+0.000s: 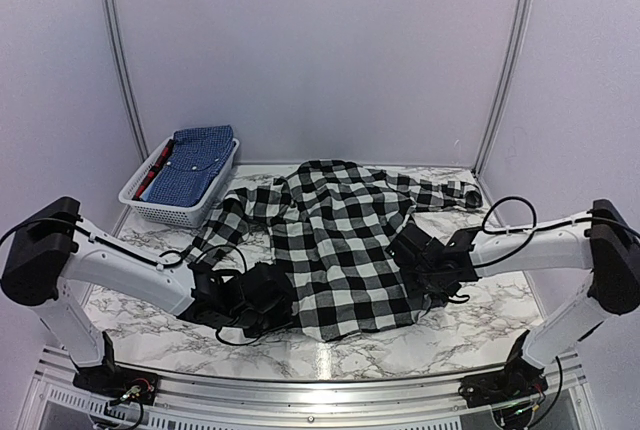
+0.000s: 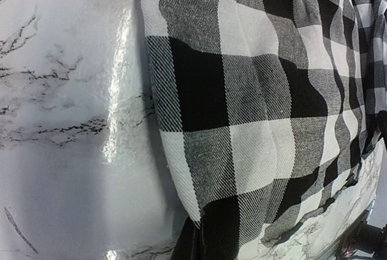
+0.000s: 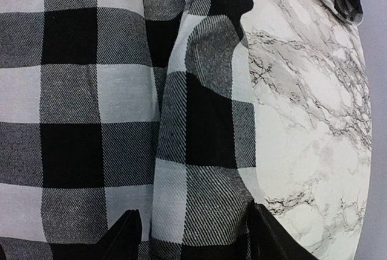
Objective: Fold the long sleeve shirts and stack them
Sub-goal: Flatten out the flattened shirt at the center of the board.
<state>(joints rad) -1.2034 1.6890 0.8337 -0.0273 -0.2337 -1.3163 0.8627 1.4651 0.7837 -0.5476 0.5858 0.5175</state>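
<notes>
The black-and-white checked shirt [image 1: 340, 240] lies spread over the middle of the marble table [image 1: 480, 320]. My left gripper [image 1: 268, 295] is at the shirt's near left edge. In the left wrist view the cloth [image 2: 254, 103] gathers to a pinch at the bottom of the frame and rises off the table; the tips of the closed fingers show there. My right gripper [image 1: 412, 248] is at the shirt's right edge. It is open [image 3: 193, 239], with its two fingers straddling a raised fold of the cloth [image 3: 205, 121]. The blue shirt [image 1: 200, 160] lies folded in the basket.
A white slotted basket [image 1: 170, 212] stands at the back left, with something red beside the blue shirt. One checked sleeve [image 1: 450, 193] reaches to the back right; its cuff [image 3: 344, 0] lies near the table edge. Grey walls close the back and sides.
</notes>
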